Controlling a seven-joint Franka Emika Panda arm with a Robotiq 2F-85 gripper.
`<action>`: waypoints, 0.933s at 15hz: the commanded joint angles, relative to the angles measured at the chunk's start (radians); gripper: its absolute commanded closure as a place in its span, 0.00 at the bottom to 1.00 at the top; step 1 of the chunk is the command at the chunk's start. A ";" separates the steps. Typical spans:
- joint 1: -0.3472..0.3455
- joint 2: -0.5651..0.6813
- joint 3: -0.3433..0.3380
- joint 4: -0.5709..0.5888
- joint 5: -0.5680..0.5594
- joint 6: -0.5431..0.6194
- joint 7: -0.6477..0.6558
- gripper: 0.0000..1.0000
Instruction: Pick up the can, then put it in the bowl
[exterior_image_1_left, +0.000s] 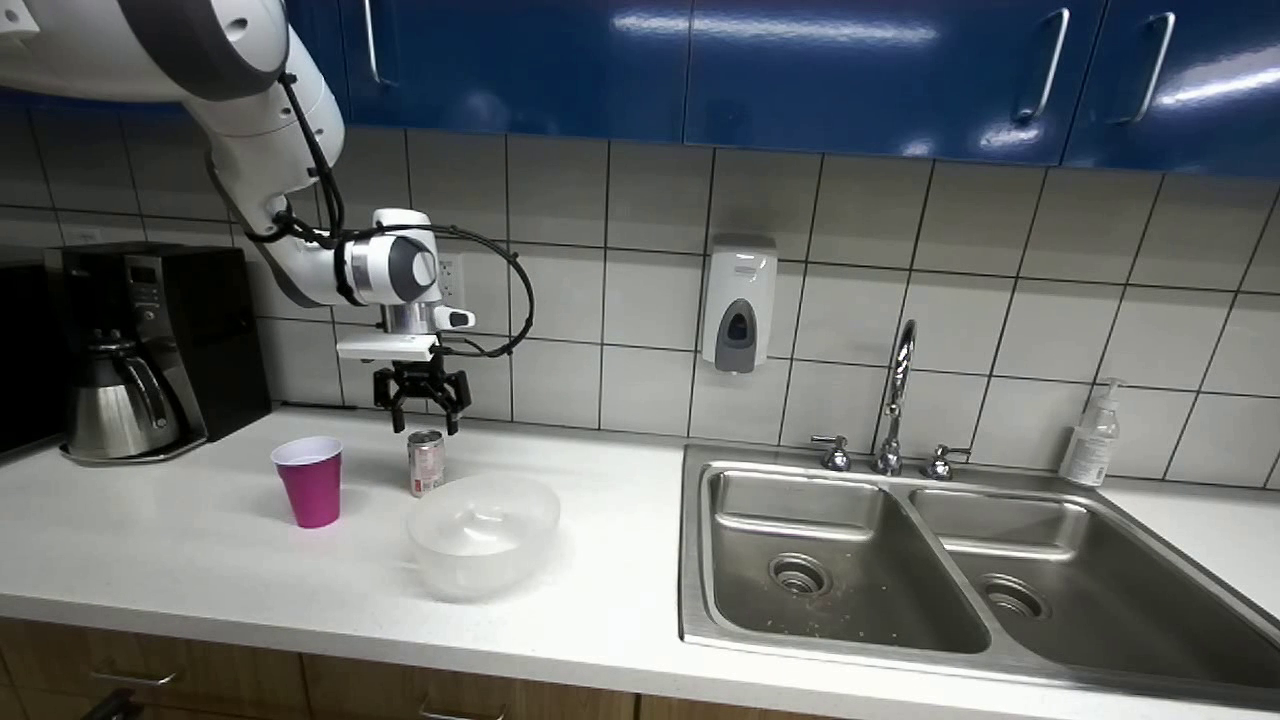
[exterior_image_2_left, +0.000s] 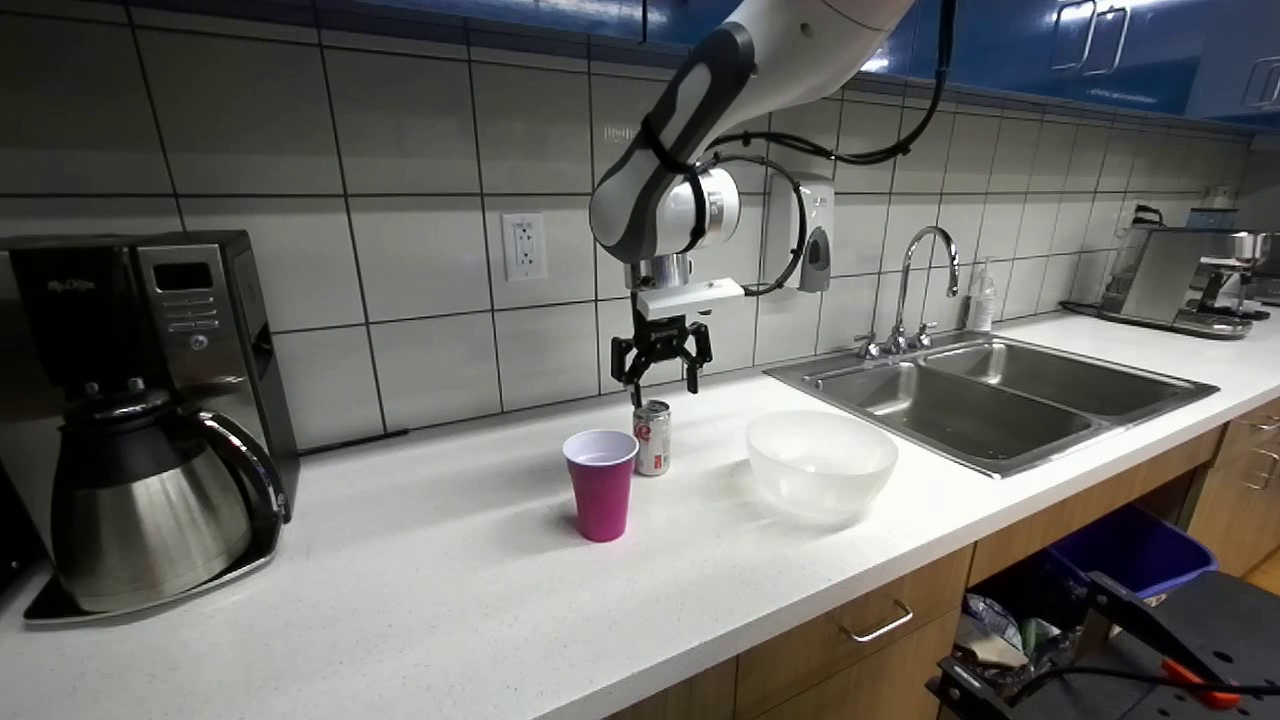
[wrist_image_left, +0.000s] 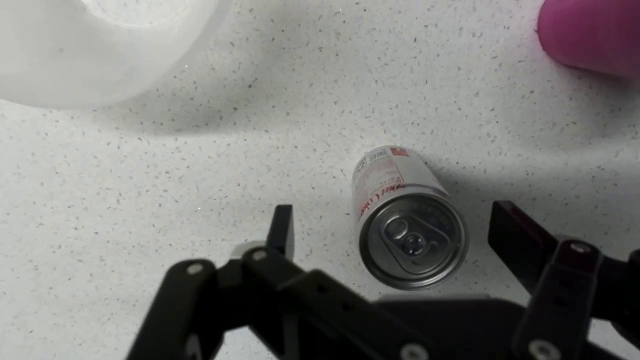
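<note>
The can, small and silvery with red print, stands upright on the white counter in both exterior views (exterior_image_1_left: 427, 467) (exterior_image_2_left: 654, 442). In the wrist view the can (wrist_image_left: 412, 240) shows its lid between the fingers. The wide whitish translucent bowl (exterior_image_1_left: 470, 578) stands beside it, toward the sink. It also shows in an exterior view (exterior_image_2_left: 822, 485) and at the wrist view's upper left (wrist_image_left: 100, 70). My gripper (exterior_image_1_left: 425, 424) is open and points down just above the can, with a gap on each side of it. It shows in an exterior view (exterior_image_2_left: 664, 392) and the wrist view (wrist_image_left: 392, 222).
A magenta cup (exterior_image_1_left: 312, 490) stands near the can, on the side away from the bowl. A coffee maker (exterior_image_2_left: 170, 430) with a steel pot stands at the counter's end. A double steel sink (exterior_image_1_left: 695, 560) lies beyond the bowl. The tiled wall (exterior_image_1_left: 555, 385) runs behind.
</note>
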 joint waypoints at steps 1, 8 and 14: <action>-0.004 0.001 0.006 0.003 -0.005 -0.003 0.003 0.00; 0.003 0.015 0.015 -0.001 -0.022 0.049 -0.041 0.00; 0.008 0.056 0.012 0.029 -0.034 0.042 -0.047 0.00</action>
